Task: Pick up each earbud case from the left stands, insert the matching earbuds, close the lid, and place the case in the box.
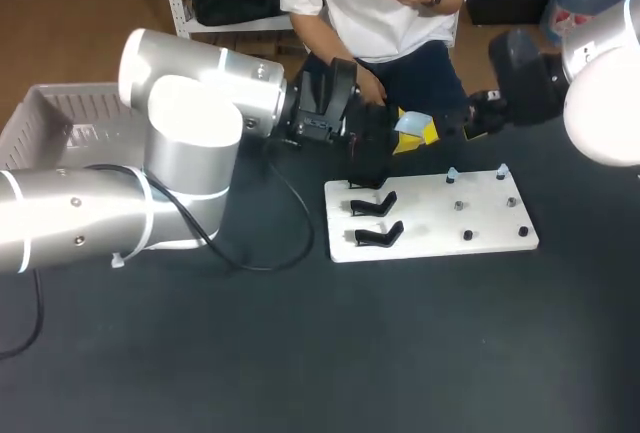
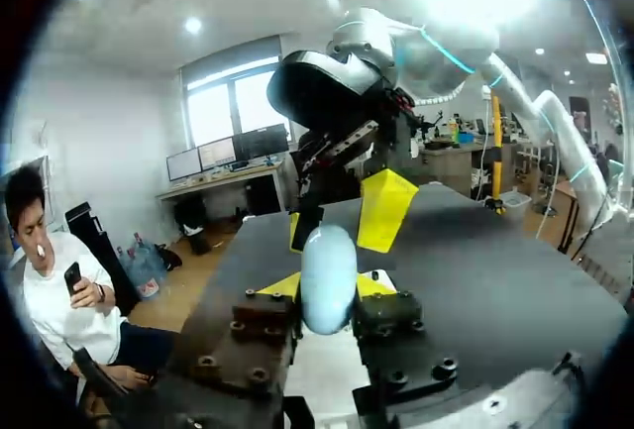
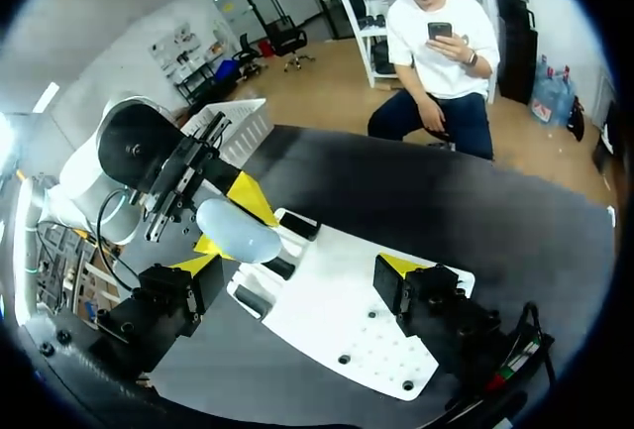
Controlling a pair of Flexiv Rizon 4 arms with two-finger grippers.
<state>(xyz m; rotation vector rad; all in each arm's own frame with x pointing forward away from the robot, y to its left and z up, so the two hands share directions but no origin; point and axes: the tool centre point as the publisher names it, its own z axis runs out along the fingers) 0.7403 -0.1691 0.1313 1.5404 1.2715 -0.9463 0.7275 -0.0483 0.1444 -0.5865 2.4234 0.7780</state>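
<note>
head: my silver left arm [image 1: 185, 153] is hiding part of the white plastic basket [image 1: 45, 118]. left wrist: my left gripper [image 2: 327, 288] is clamping the pale blue oval earbud case [image 2: 327, 266]. right wrist: my right gripper [image 3: 302, 268] is hanging, fingers spread, over the white stand board [image 3: 337, 328].

The earbud case [image 2: 327, 275] was smooth pale-blue plastic with a soft sheen. The table [image 1: 300, 353] had a dark, matt top. On it the board [image 1: 430, 223] looked like smooth white plastic, and its stands [image 1: 375, 205] were matt black. The left arm [image 1: 70, 213] had a glossy silver shell. The yellow fingertips [image 2: 386, 209] were flat-finished plastic. The box [image 1: 40, 123] at the far left was white slotted plastic.
</note>
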